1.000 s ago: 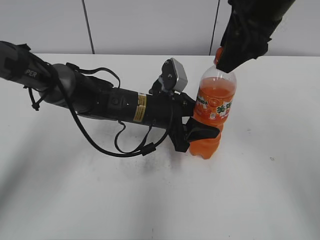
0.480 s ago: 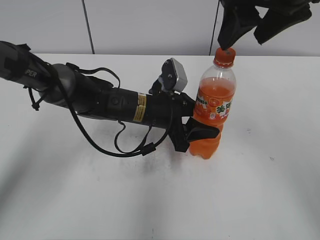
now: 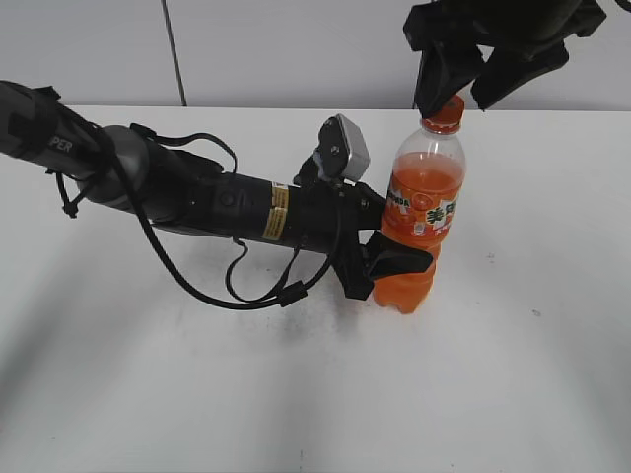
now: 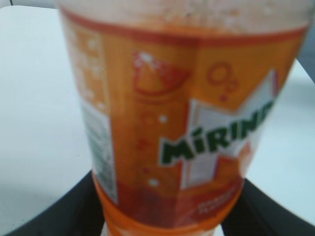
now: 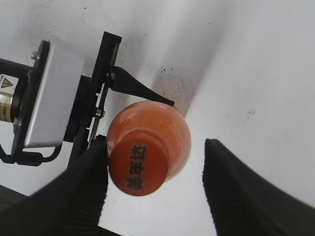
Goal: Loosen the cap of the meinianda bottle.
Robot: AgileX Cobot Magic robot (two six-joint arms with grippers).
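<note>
Sitting between right pincer (image 5: 155, 189) fingers, seemingly: cap (image 5: 138, 167)

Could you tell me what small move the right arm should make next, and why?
Probably shift the right gripper so the cap sits midway between its fingers, then close. Its jaws stand open, one finger touching the cap while the other stands well clear. The left gripper already clamps the meinianda bottle upright.

The left tool (image 3: 389, 264) closes around the meinianda bottle (image 3: 422, 212) from its left side, so this side is blocked. The right tool (image 3: 471, 84) stands open over the cap (image 3: 445, 111), blocking the top. The table (image 3: 552, 325) right of the bottle is free.
</note>
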